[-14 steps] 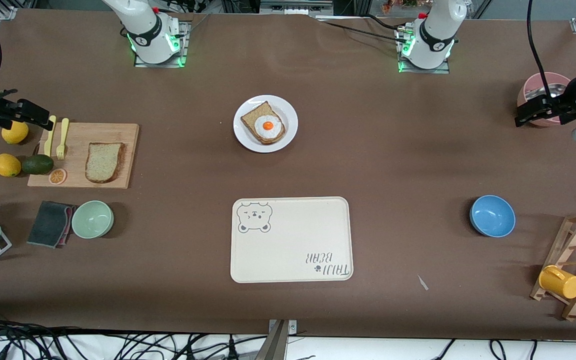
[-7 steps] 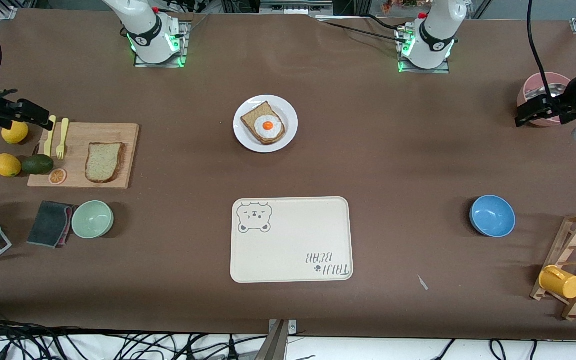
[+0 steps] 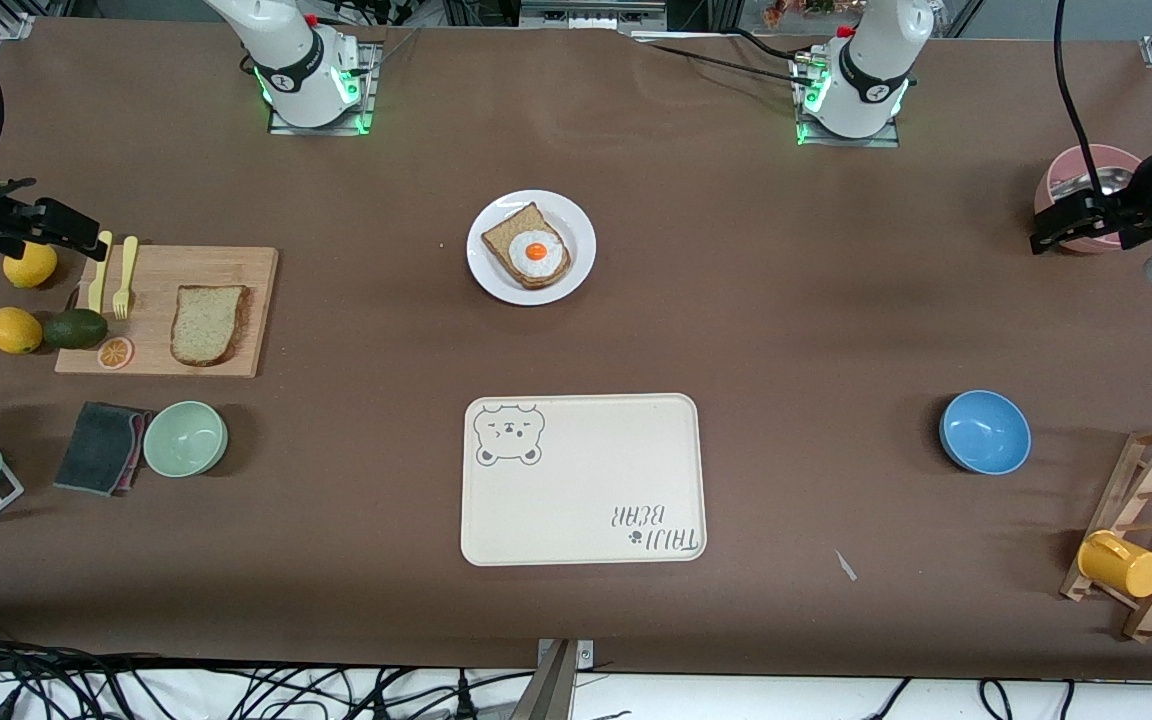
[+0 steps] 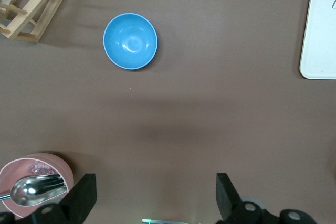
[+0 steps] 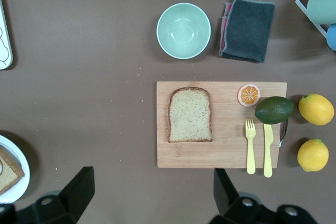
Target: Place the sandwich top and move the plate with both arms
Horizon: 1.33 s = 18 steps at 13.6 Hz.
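Over the last second we saw nothing shift on the surface, and both arms barely stirred, so we judged the task not yet begun: no bread lifted, no plate touched

At nine o'clock of the front view the right claw hung high over the end of the wooden board where the yellow cutlery lay, its fingers spread wide and empty, as the right wrist view confirmed. The sandwich top lay flat on that board, at about eight o'clock from the plate and well apart from it. The plate sat mid-surface near twelve o'clock, bearing the egg slice, with the bear tray at its six o'clock

At three o'clock the left claw hovered over the pink cup, likewise wide open and holding nothing. Both arms were drawn out to the ends of the surface, wrists pointing down. We reckoned the right arm, being closest, would need to go for the bread first
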{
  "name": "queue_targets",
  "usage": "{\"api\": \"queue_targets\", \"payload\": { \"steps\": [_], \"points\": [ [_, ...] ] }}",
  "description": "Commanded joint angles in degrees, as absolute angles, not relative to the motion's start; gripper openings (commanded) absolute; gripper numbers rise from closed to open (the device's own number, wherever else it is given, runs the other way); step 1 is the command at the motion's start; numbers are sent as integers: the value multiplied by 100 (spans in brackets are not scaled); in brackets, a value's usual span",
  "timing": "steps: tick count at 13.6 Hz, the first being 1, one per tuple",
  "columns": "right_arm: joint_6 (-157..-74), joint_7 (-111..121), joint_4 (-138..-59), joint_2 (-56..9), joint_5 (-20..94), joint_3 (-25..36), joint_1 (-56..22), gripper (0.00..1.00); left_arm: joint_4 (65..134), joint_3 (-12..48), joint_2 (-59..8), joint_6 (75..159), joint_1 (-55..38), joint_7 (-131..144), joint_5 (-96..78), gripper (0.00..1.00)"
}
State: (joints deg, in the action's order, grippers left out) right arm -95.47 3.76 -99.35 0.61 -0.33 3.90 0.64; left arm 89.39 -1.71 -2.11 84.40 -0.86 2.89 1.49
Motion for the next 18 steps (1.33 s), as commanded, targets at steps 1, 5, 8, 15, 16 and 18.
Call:
{"api": "queue_targets", "payload": {
  "steps": [1, 5, 8, 15, 16, 18],
  "points": [
    [-9492, 465, -9896, 88, 44, 351, 114, 100, 8938, -167, -176, 8473, -114, 237, 264, 100],
    [-9475, 457, -9905, 79, 53, 352, 114, 100, 8930, -176, -176, 8473, -114, 237, 264, 100],
    [-9387, 431, -9905, 79, 53, 334, 105, 100, 8930, -176, -176, 8481, -114, 237, 264, 100],
    [-9229, 431, -9976, -79, -44, 316, 88, 100, 8947, -176, -176, 8473, -114, 237, 264, 100],
    [-9237, 422, -10010, -166, -61, 325, 88, 100, 8939, -176, -184, 8473, -114, 229, 264, 100],
    [-9395, 404, -10090, -359, -105, 325, 88, 100, 8930, -176, -167, 8464, -114, 237, 264, 100]
  ]
}}
